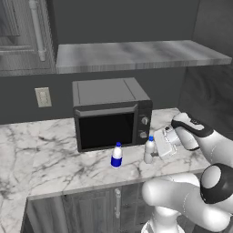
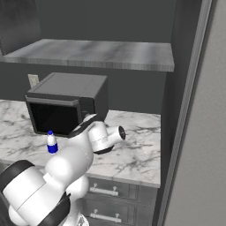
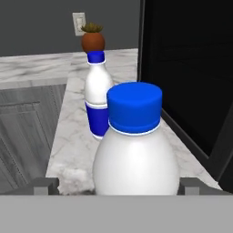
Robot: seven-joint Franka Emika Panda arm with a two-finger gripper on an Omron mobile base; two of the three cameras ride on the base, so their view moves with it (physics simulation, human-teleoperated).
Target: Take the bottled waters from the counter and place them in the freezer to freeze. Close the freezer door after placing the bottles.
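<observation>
Two blue-capped bottles stand on the marble counter [image 1: 54, 154] in front of the microwave. The shorter bottle with the blue label band [image 1: 117, 155] [image 2: 52, 142] [image 3: 97, 98] stands to the left. The taller plain whitish bottle [image 1: 149, 150] [image 3: 135, 145] stands to its right. My gripper [image 1: 157, 146] [image 3: 117, 185] is open and level with the plain bottle, which sits between the two fingertips [image 3: 45, 184]. A gap shows at one fingertip. In the right base view my arm hides the plain bottle.
A dark microwave [image 1: 111, 113] [image 2: 66, 101] [image 3: 186, 68] stands just behind the bottles. A grey wall shelf [image 1: 136, 54] hangs above. A small potted plant [image 3: 93, 38] sits farther along the counter. A tall light-grey panel [image 2: 203, 132] borders the counter's right end.
</observation>
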